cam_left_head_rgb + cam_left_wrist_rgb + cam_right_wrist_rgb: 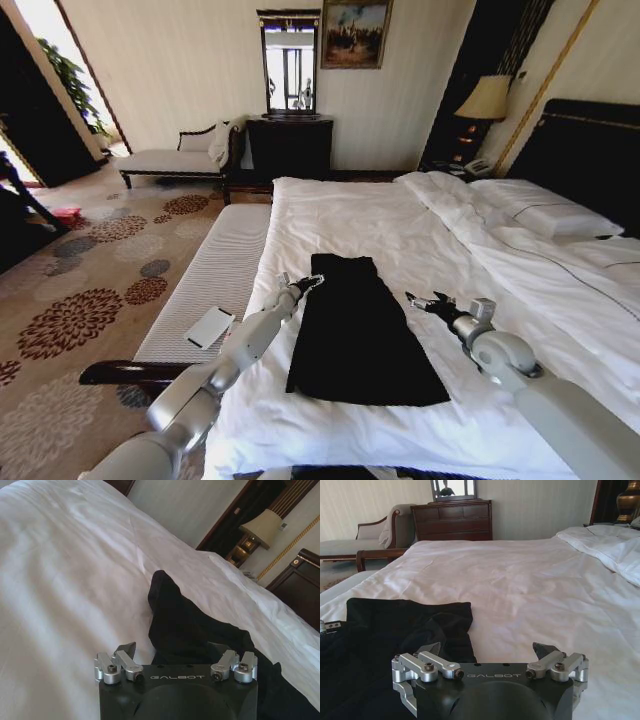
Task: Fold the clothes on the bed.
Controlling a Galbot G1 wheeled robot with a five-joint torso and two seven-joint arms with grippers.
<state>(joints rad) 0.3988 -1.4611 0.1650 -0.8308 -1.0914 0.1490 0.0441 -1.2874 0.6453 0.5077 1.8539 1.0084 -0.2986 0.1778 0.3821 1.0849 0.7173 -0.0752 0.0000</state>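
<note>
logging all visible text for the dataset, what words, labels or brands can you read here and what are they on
"GALBOT": on the black body of the left claw, seen in the left wrist view.
"GALBOT": on the black body of the right claw, seen in the right wrist view.
No text is readable on the black T-shirt, the bed, or the framed painting.

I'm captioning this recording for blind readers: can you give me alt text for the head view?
A plain black soft fabric T-shirt, folded into a long strip, lies on a large white-sheeted bed. The left end effector is open at its left edge, and the right end effector is open just off its right edge.
</note>
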